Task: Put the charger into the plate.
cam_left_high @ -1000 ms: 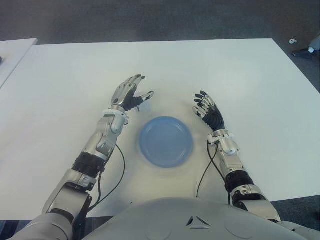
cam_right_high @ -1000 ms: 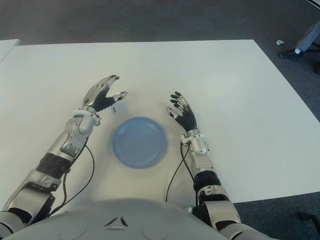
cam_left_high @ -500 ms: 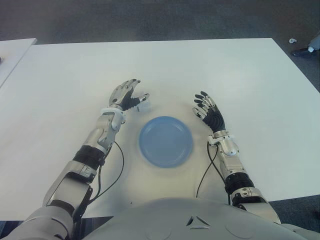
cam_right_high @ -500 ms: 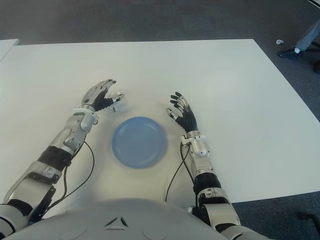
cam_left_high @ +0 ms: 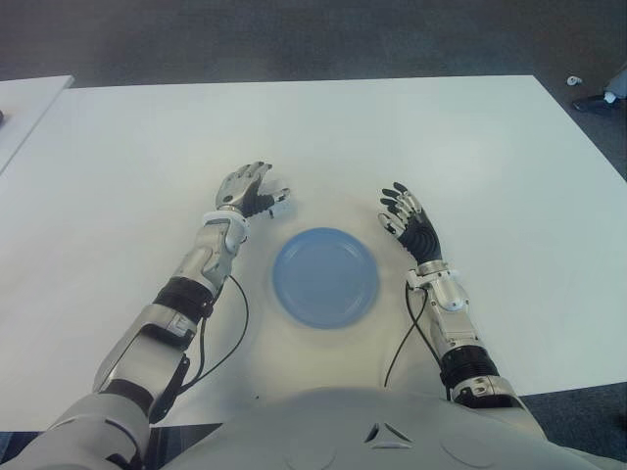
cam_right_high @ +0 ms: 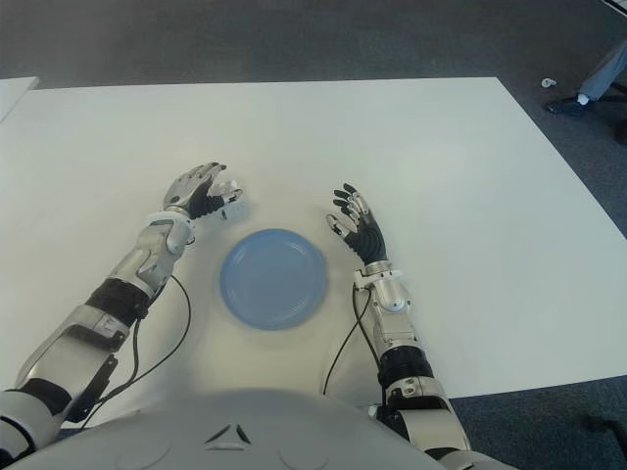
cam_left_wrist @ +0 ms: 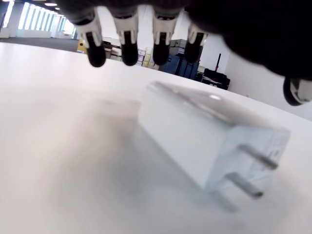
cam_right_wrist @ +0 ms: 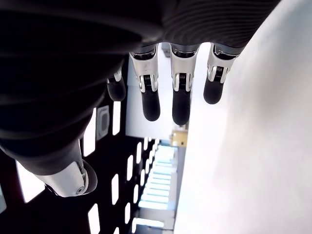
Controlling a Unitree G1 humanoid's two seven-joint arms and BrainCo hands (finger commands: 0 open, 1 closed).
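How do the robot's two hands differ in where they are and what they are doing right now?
The left hand is over the white charger, fingers spread above it without gripping; the right hand has nothing under it. The left hand is beyond the blue plate's left rim, the right hand off its right rim. Both are open.

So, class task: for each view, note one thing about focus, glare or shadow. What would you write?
Left wrist view: charger blurred with a glare spot on top, table in front blurred. Right wrist view: fingers dark against bright background lights. Eye views: even light, soft shadow around the plate.
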